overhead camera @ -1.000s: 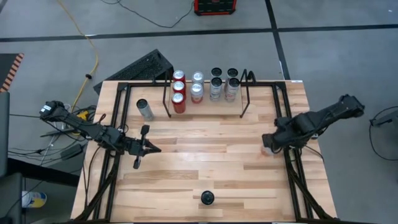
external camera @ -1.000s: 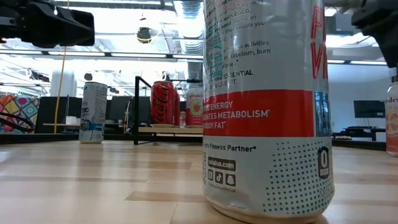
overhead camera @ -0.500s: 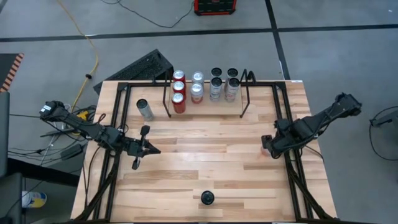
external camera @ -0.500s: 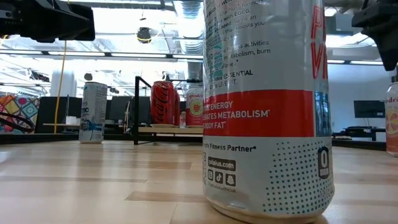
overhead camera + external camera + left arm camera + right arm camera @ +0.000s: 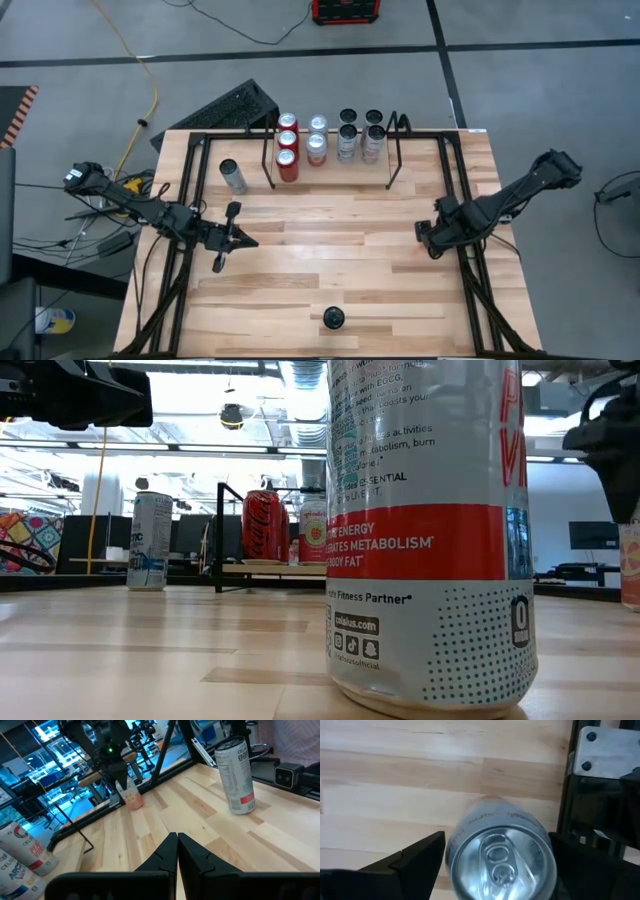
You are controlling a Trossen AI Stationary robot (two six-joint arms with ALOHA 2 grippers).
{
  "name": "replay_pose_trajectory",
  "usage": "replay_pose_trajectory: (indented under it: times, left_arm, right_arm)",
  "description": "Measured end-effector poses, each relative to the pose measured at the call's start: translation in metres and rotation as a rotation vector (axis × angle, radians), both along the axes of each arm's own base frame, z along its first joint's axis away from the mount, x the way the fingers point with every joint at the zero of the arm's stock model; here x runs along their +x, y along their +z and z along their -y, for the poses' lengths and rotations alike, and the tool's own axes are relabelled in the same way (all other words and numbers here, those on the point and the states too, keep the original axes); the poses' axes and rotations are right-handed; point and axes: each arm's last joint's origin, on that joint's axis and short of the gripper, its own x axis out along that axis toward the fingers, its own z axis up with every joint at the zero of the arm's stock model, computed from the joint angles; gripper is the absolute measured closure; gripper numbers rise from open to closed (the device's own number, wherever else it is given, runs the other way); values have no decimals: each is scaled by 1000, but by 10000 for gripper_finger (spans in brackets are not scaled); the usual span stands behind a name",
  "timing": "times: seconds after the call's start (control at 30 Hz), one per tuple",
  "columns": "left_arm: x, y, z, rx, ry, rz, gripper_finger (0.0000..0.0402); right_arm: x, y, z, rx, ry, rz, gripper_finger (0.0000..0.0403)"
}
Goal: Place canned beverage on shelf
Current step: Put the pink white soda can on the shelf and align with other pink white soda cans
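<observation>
A pale pink can (image 5: 502, 857) stands upright on the table near its right edge; the left wrist view shows it too (image 5: 131, 797). My right gripper (image 5: 496, 840) points down over the can, open, one finger on each side of the can's top. I cannot tell whether either finger touches it. In the high view this gripper (image 5: 428, 240) hides the can. My left gripper (image 5: 250, 240) hovers shut and level over the table's left half, holding nothing. The shelf (image 5: 395, 150), a black wire rack at the far middle, carries several upright cans (image 5: 288, 150).
A silver can (image 5: 232, 176) stands left of the shelf. A tall white-and-red can (image 5: 333, 318) stands at the near edge, filling the low view (image 5: 430, 530). Black rail frames (image 5: 470, 270) run along the table's left and right sides. Bare wood lies between the two grippers.
My right gripper has come down over the pink can and shifted slightly toward the table's left and near edge. It has stayed open.
</observation>
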Motion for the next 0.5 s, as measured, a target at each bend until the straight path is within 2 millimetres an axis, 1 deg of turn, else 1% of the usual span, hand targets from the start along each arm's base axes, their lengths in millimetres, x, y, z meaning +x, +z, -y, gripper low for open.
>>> replay_pose_trajectory:
  times: [0.1,0.4,0.5]
  left_arm:
    - [0,0,0,7,0,2,402]
    - [0,0,0,8,0,1,402]
    - [0,0,0,7,0,1,402]
  right_arm:
    - [1,-7,-1,33,8,1,29]
    - [2,-8,-3,73,9,-1,29]
    - [2,-8,-2,72,5,-4,39]
